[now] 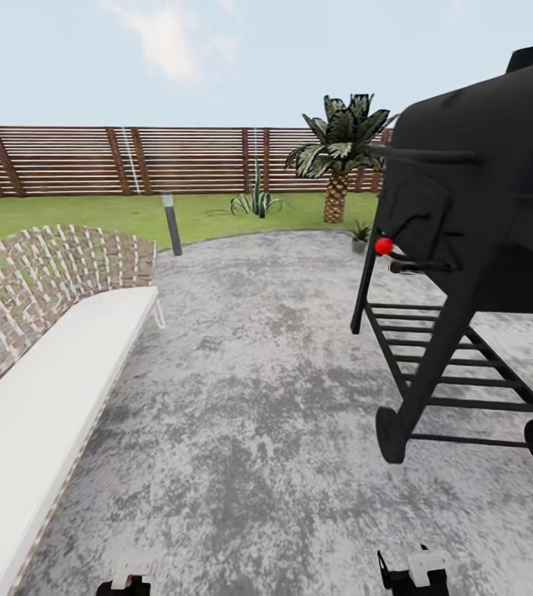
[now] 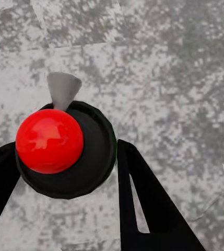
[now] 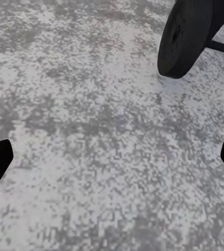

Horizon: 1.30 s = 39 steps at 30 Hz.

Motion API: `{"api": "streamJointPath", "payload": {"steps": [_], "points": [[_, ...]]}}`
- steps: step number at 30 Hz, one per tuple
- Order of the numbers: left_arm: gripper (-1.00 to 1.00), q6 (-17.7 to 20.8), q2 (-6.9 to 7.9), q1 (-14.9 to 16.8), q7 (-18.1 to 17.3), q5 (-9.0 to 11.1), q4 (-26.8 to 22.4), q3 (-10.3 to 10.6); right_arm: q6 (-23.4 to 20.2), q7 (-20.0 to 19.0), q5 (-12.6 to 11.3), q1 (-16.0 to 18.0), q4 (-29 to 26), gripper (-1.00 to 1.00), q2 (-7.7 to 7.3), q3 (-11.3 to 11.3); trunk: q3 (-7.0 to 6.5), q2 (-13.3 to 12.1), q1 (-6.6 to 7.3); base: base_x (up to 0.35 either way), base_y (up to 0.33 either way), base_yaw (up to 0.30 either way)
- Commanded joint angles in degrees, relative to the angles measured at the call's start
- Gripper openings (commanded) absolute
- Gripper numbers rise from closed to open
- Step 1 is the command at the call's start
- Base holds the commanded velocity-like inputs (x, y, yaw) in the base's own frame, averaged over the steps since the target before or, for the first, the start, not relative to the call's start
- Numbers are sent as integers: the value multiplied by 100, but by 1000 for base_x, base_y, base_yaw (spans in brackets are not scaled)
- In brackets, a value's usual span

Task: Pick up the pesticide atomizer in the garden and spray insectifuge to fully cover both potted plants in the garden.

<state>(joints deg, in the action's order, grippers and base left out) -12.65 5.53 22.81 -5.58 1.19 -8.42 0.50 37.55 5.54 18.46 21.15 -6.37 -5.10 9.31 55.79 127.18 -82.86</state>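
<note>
Watching from the patio (image 1: 258,414), I take the grill (image 1: 482,182) as my marker. Far left of it a white bench (image 1: 60,389) runs along the paving, and a lamp post (image 1: 171,223) stands at the lawn's edge. Nearer the grill, an agave (image 1: 256,201) and a palm (image 1: 338,145) stand by the fence (image 1: 93,161).

Just left of the grill's legs, at the patio's far rim, sits one potted plant (image 1: 359,236), small and low. It is the only one I can make out.

The left claw (image 2: 65,149) looks clamped on the atomizer (image 2: 93,157). The sprayer's dark round body, red cap and grey cone sit between the fingers (image 2: 143,198). The right claw (image 3: 112,162) hangs empty with its jaws wide apart, near a grill wheel (image 3: 187,36).

The step in hand seems to be the approach. The robot should drive up the open paving left of the grill, keeping the right arm clear of that wheel. It should stop near the plant and turn the cone squarely onto the leaves before squeezing.
</note>
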Motion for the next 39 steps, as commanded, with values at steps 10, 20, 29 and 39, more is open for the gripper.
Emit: {"api": "streamJointPath", "payload": {"steps": [10, 20, 29, 39], "points": [[-100, -18, 2, 6, -22, 20, 7, 3, 15, 35, 62, 3, 6, 100, 0, 27, 5, 2, -3, 339, 0, 169], [-100, -18, 4, 10, -22, 18, 7, 3, 15, 35, 61, 3, 8, 100, -8, 35, 5, 2, -3, 339, 0, 3], [-100, -18, 4, 7, -22, 20, 7, 3, 15, 35, 62, 3, 7, 100, -8, 35, 5, 2, -3, 339, 78, 0], [-100, -18, 1, 6, -22, 18, 7, 3, 15, 35, 62, 3, 9, 100, -8, 35, 5, 2, -3, 339, 26, 0]]}}
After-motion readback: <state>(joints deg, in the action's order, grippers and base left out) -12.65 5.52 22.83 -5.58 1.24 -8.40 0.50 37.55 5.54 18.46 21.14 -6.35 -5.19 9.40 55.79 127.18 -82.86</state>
